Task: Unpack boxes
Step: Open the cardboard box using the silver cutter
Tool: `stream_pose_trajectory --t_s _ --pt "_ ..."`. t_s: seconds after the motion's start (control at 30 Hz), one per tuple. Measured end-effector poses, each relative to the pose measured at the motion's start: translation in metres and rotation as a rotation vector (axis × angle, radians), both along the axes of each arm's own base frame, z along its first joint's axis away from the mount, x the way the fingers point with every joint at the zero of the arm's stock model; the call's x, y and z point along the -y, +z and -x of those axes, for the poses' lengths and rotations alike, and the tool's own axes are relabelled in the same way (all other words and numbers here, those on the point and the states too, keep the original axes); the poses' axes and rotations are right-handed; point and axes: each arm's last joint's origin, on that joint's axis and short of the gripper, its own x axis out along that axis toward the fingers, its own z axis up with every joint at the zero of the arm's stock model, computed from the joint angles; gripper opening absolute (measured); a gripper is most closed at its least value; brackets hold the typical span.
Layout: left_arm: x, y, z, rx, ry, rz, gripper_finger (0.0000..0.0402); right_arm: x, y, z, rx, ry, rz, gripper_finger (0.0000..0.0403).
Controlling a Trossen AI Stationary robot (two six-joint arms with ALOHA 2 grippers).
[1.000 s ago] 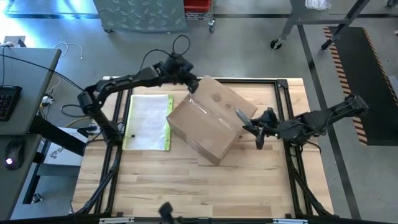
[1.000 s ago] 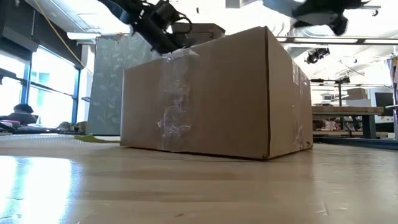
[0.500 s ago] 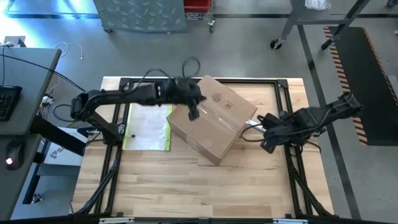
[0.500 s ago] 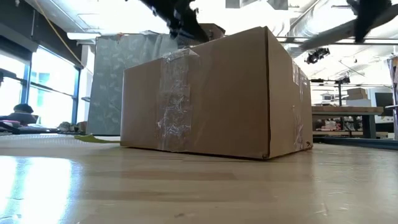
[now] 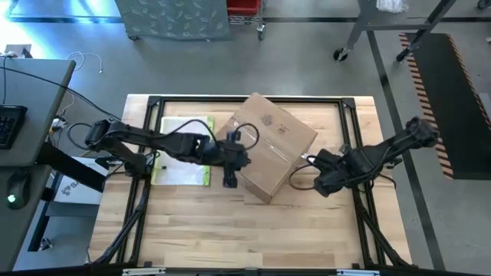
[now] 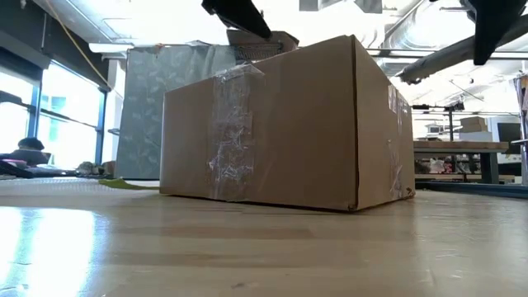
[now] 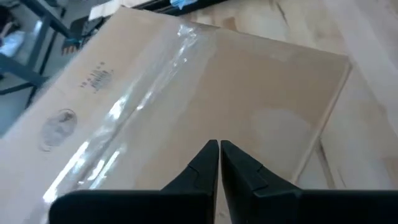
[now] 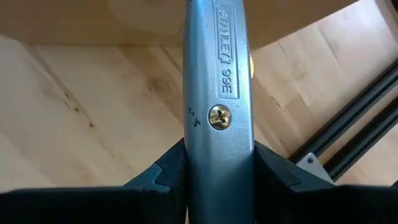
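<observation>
Carton: a brown cardboard box [image 5: 265, 153] is set askew on the wooden table [image 5: 230, 230], its flaps closed and a strip of clear tape [image 7: 134, 106] run along the top seam and down the side wall facing the low camera.
Printing on carton: small dark symbols and a round mark [image 7: 59, 127] are seen on the top panel, beside the tape; the lettering is too small to be read.
Left gripper: the left gripper [image 7: 219, 152] is held over the carton's top near its left edge, fingers pressed together with nothing between them; the taped seam lies just ahead of the fingertips.
Right gripper: the right gripper [image 5: 321, 182] is held well above the table beside the carton's right corner, fingers clamped on a grey metal utility knife [image 8: 219, 112].
Knife marking: "STANLEY" and "99E" are stamped on the knife body, above a brass screw [image 8: 219, 116], just beyond the fingers.
Sleeve: a flat clear sleeve with a yellow edge [image 5: 182, 149] lies on the table to the left of the carton.
</observation>
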Motion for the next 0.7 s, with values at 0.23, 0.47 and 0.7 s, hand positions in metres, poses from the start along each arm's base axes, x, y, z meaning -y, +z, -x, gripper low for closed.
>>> stream_pose_trajectory --t_s 0.23,0.47,0.7 --pt "0.008 -0.017 -0.012 -0.013 0.05 0.049 0.0023 -0.004 -0.002 0.003 -0.04 0.036 0.029 0.0104" --pt "0.009 -0.028 -0.023 0.006 0.105 0.062 0.0087 -0.022 -0.002 0.013 -0.008 0.041 0.02 0.0104" --pt "0.018 -0.021 -0.025 0.084 0.087 0.09 0.0142 -0.036 -0.002 0.022 -0.036 0.112 -0.022 0.0104"
